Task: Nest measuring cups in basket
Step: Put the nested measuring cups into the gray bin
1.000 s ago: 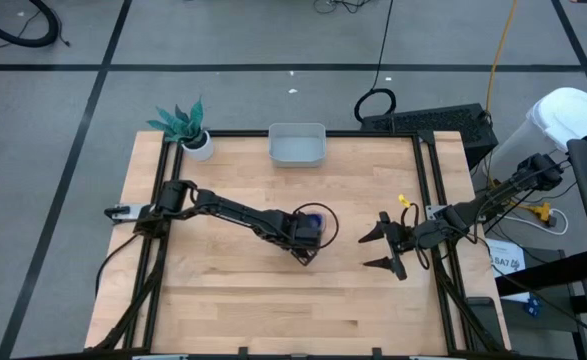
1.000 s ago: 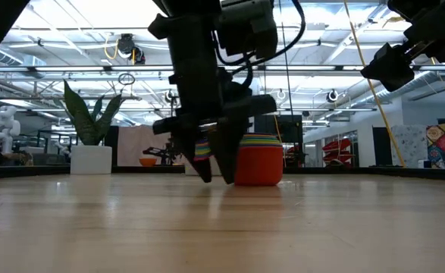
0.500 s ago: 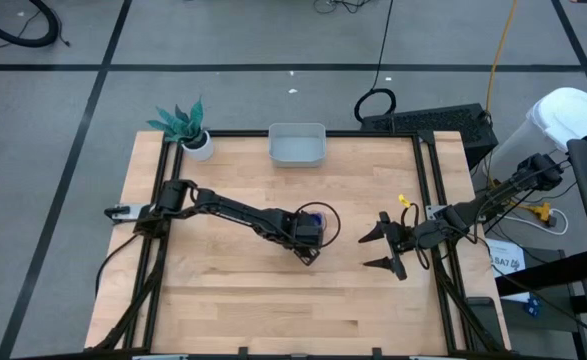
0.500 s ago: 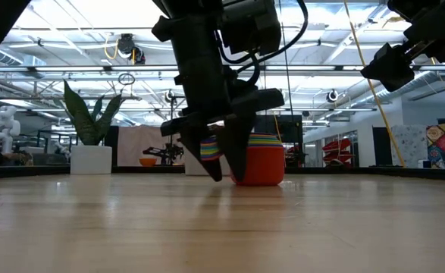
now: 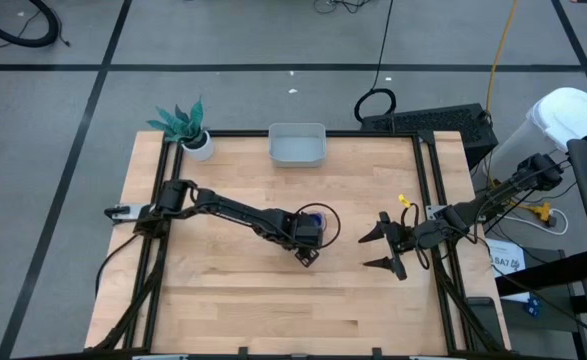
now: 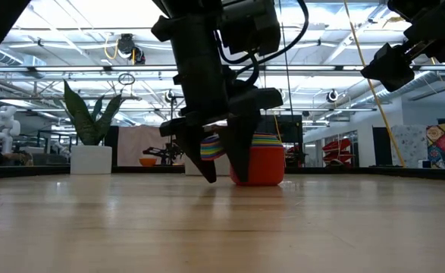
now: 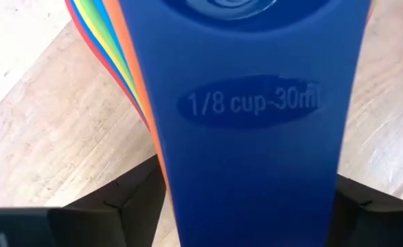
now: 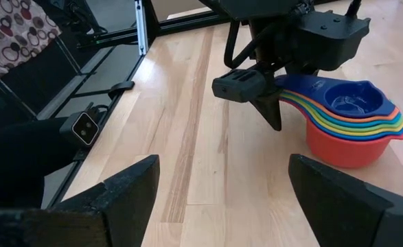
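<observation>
High view: I see the left pincer [image 5: 311, 240] near the surface [image 5: 223, 300] centre, over the stacked measuring cups [image 5: 316, 220]; the basket [image 5: 296, 146] sits at 12 o'clock on the far edge, well apart, with nothing visible in it. A potted plant [image 5: 185, 127] stands at 10 o'clock. The right pincer [image 5: 382, 249] waits at 3 o'clock, fingers spread wide.

Low view: the left pincer [image 6: 220, 158] reaches down at the handle side of the nested cups [image 6: 261, 161], red outermost; its fingers stand apart either side of the fanned handles.

Left wrist view: the dark blue handle [image 7: 249, 130] marked "1/8 cup" fills my picture, a dark finger [image 7: 115, 206] on each side, gap visible.

Right wrist view: my own fingers [image 8: 122, 185] are parted; beyond them, the cups [image 8: 352, 127] rest nested on the wood, the left pincer [image 8: 259, 96] at their handles.
</observation>
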